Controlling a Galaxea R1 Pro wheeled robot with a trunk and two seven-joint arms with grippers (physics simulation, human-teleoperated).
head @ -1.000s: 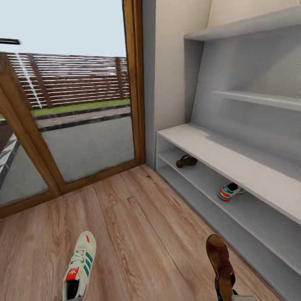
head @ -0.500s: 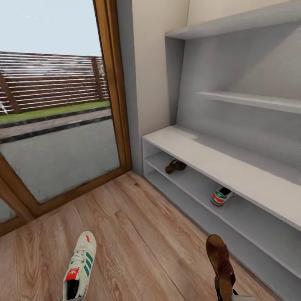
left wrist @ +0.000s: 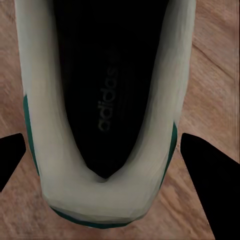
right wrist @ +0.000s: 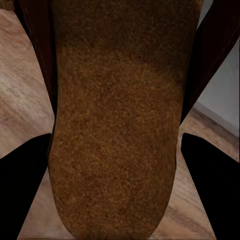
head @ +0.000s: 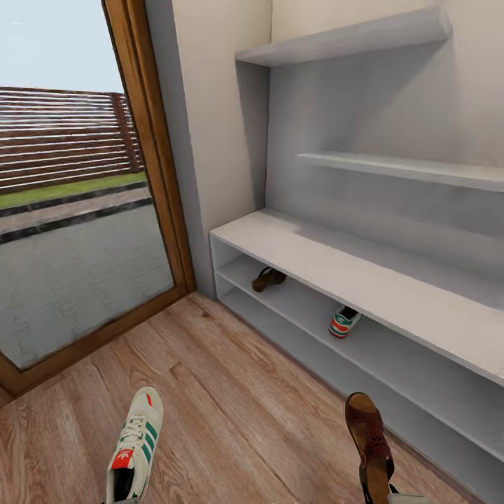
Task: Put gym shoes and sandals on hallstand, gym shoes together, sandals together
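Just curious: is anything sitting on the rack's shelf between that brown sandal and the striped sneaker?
No. In the head view, the shelf between the sandal and the gym shoe is bare.

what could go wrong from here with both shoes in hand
1. The shelved sandal and gym shoe sit apart; dropping the held sandal or held gym shoe anywhere leaves pairs split.
2. The hallstand shelf opening looks low, so a carried shoe could catch its edge and fall.

"adidas" on gym shoe insole [left wrist: 107, 100]
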